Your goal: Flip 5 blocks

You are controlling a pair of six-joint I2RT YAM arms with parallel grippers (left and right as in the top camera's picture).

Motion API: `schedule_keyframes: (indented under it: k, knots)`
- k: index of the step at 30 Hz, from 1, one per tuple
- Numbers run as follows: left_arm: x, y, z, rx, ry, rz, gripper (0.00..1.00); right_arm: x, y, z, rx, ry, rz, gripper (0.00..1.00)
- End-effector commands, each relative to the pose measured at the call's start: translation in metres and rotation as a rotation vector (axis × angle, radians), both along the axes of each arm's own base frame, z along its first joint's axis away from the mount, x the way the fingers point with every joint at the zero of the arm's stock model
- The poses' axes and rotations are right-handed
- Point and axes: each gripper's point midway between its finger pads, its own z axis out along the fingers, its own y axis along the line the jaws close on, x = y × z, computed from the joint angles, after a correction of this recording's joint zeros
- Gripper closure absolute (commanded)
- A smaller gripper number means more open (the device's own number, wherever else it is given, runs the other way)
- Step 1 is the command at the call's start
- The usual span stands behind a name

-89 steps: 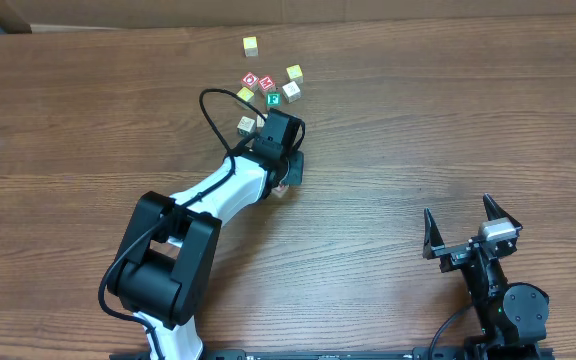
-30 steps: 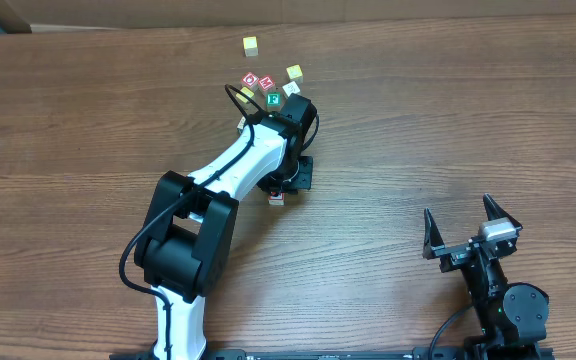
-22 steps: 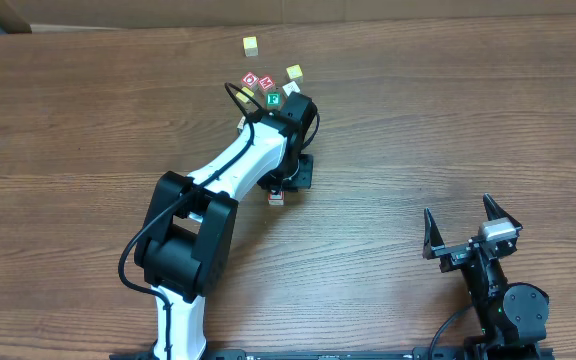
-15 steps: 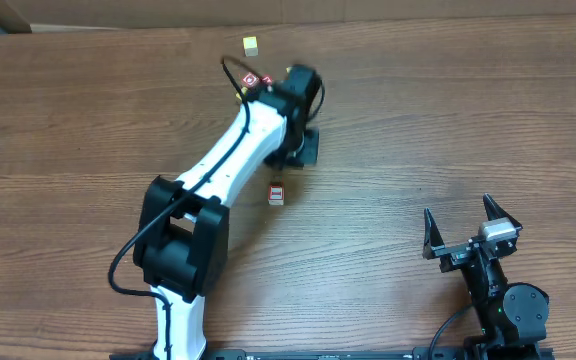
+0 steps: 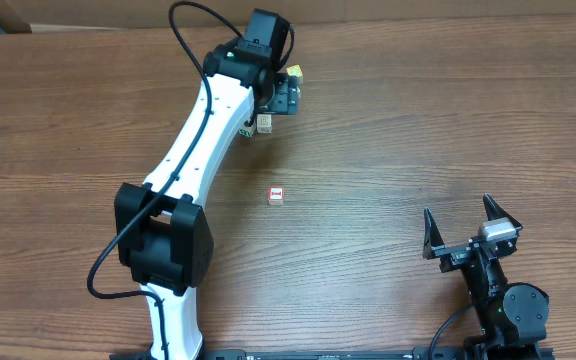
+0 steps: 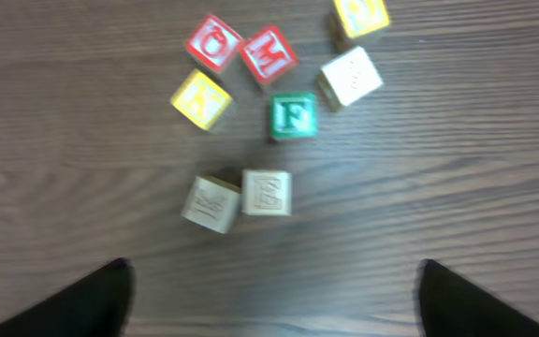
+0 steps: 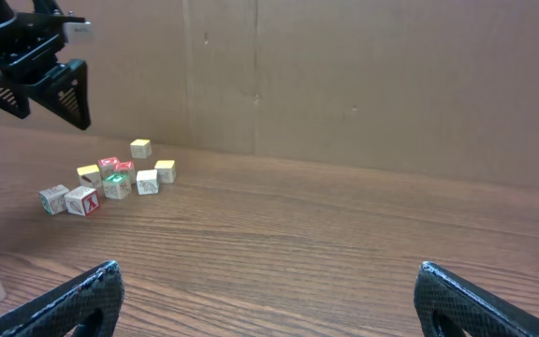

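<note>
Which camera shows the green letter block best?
The left wrist view: it looks straight down on the green block, letter F readable. The right wrist view shows it small and far off; overhead, the left arm seems to cover it.

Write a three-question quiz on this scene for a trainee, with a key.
1. True or false: the left gripper is open and empty.
2. The lettered face of the block with the "F" is which colour? A red, B green, C yellow.
3. Fill in: the lone block, lying apart from the cluster, shows a ___ top.
Key: 1 true; 2 B; 3 red.
</note>
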Motion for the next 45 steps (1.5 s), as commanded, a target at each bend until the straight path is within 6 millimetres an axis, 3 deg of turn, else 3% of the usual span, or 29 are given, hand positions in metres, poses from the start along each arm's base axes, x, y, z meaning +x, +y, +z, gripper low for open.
schedule_keyframes:
  k: [1, 3, 10, 14, 22, 29, 32, 37, 45]
  knots:
    - [0.003, 0.023, -0.003, 0.078, 0.002, -0.026, 0.24, 0.000, -0.001, -0.003, 0.000, 0.000, -0.003, 0.00]
    - [0.005, 0.031, -0.011, 0.081, 0.019, -0.022, 0.37, 0.000, -0.001, -0.003, 0.000, 0.000, -0.003, 0.00]
    - [0.007, 0.037, -0.049, 0.059, 0.116, -0.152, 0.46, 0.000, -0.001, -0.003, 0.000, 0.000, -0.003, 0.00]
    - [0.007, 0.039, -0.081, 0.091, 0.178, -0.207, 0.59, 0.000, -0.001, -0.003, 0.000, 0.000, -0.003, 0.00]
    - [0.007, 0.044, -0.128, 0.112, 0.254, -0.201, 0.75, 0.000, -0.001, -0.003, 0.000, 0.000, -0.003, 0.00]
    - [0.011, 0.043, -0.129, 0.107, 0.235, -0.199, 0.76, 0.000, -0.001, -0.003, 0.000, 0.000, -0.003, 0.00]
    - [0.011, 0.042, -0.129, 0.094, 0.235, -0.187, 0.68, 0.000, -0.001, -0.003, 0.000, 0.000, -0.003, 0.00]
    - [0.012, 0.041, -0.129, 0.089, 0.232, -0.177, 0.67, 0.000, -0.001, -0.003, 0.000, 0.000, -0.003, 0.00]
    - [0.012, 0.041, -0.129, 0.066, 0.227, -0.116, 0.73, 0.000, -0.001, -0.003, 0.000, 0.000, -0.003, 0.00]
